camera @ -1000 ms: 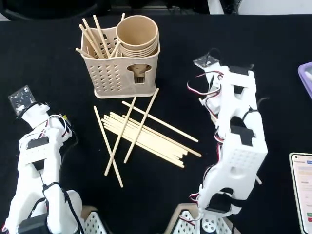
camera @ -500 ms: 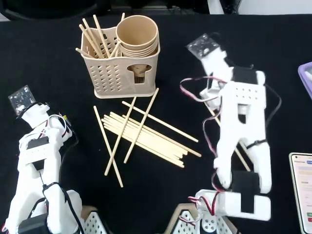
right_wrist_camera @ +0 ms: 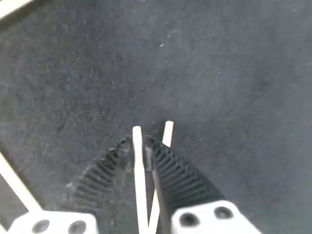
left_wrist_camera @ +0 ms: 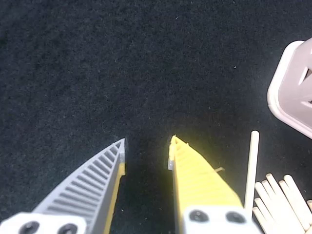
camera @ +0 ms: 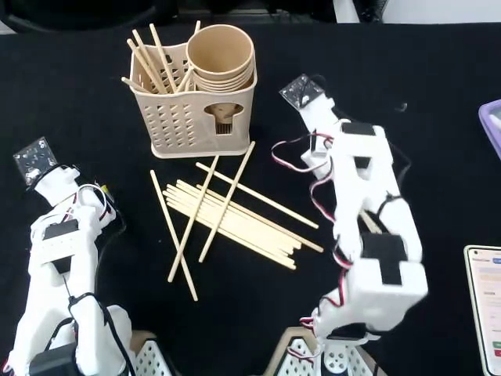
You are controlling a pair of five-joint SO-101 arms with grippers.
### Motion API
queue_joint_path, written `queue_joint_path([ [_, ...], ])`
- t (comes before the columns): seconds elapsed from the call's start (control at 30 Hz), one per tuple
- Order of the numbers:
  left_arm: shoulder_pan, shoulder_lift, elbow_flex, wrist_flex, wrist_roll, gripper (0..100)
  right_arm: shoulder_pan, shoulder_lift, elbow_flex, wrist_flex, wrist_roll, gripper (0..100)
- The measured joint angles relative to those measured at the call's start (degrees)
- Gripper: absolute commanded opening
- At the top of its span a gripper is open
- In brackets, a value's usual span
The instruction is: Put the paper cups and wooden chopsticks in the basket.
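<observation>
A beige basket [camera: 192,117] stands at the back of the table, holding a stack of paper cups [camera: 221,55] and several wooden chopsticks [camera: 153,59]. More loose chopsticks [camera: 231,218] lie crossed in front of it. My right arm [camera: 352,180] stands to the right of this pile. Its gripper [right_wrist_camera: 140,146] is shut above two chopsticks [right_wrist_camera: 138,185] on the black cloth, and a bit of a stick [camera: 366,222] shows beside the arm. My left arm [camera: 63,235] rests at the front left. Its gripper [left_wrist_camera: 146,146] is open and holds nothing, with the basket's corner [left_wrist_camera: 292,92] and chopstick ends [left_wrist_camera: 280,195] nearby.
A phone [camera: 485,305] lies at the right edge and a purple object [camera: 491,121] sits farther back on that side. Black cloth [camera: 78,117] covers the table.
The right arm has swung up and to the left, toward the basket, carrying nothing. The left arm has not moved.
</observation>
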Motion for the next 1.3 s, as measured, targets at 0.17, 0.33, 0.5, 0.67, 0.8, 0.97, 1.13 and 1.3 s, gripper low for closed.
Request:
queue_joint_path([
  [0.17, 0.0, 0.0, 0.0, 0.0, 0.0, 16, 0.0, 3.3, -2.6, 2.8, 0.0, 16.1],
  [0.33, 0.0, 0.0, 0.0, 0.0, 0.0, 16, 0.0, 3.3, -2.7, 3.3, 0.0, 16.3],
  [0.5, 0.0, 0.0, 0.0, 0.0, 0.0, 16, 0.0, 4.0, -2.7, 3.3, 0.9, 16.3],
  [0.67, 0.0, 0.0, 0.0, 0.0, 0.0, 16, 0.3, 7.4, -3.1, 1.8, 1.4, 16.3],
  [0.8, 0.0, 0.0, 0.0, 0.0, 0.0, 16, 1.8, 10.2, -4.9, 0.3, 2.9, 16.3],
  [0.97, 0.0, 0.0, 0.0, 0.0, 0.0, 16, 2.0, 10.5, -5.3, 1.0, 3.5, 16.3],
  [1.13, 0.0, 0.0, 0.0, 0.0, 0.0, 16, 2.0, 8.3, -6.0, 6.2, 3.3, 16.2],
  [1.3, 0.0, 0.0, 0.0, 0.0, 0.0, 16, 1.8, 0.7, -5.9, 6.7, 2.6, 16.3],
])
